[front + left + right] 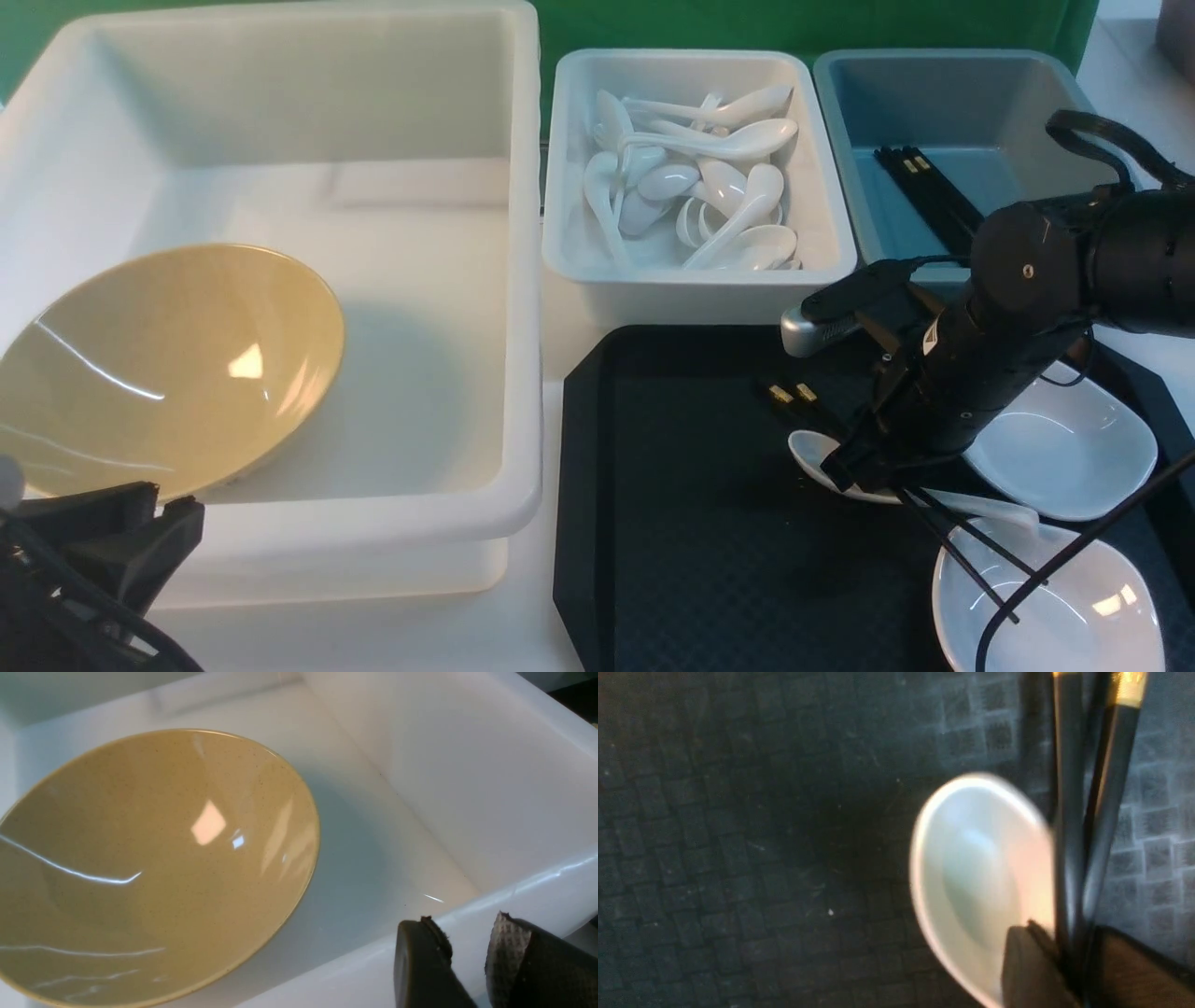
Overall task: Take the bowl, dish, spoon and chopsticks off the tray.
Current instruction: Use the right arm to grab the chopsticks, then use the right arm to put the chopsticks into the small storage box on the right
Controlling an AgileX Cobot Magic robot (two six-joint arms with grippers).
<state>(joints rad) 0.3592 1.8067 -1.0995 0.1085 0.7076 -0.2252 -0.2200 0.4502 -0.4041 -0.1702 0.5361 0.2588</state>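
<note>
Fingers (1031, 970) of the right gripper (1073, 961) are pinching the 2 thin black chopsticks (1069, 835) low over the big black diamond-textured plastic tray (691, 523), just beside the glossy white soup spoon (980, 872) lying there. The left gripper (467, 956) is clamping the rim of the large white plastic bin (523, 280), where the wide mustard-yellow bowl (168, 364) is resting tilted.

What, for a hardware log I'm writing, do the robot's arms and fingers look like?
The right arm is black, with a rounded joint housing, a silver camera module at the wrist, a small white sticker and black cables looping off it. The left fingers are dark blocky slabs, one faced with a grey textured pad. The right fingers are dark too.
</note>
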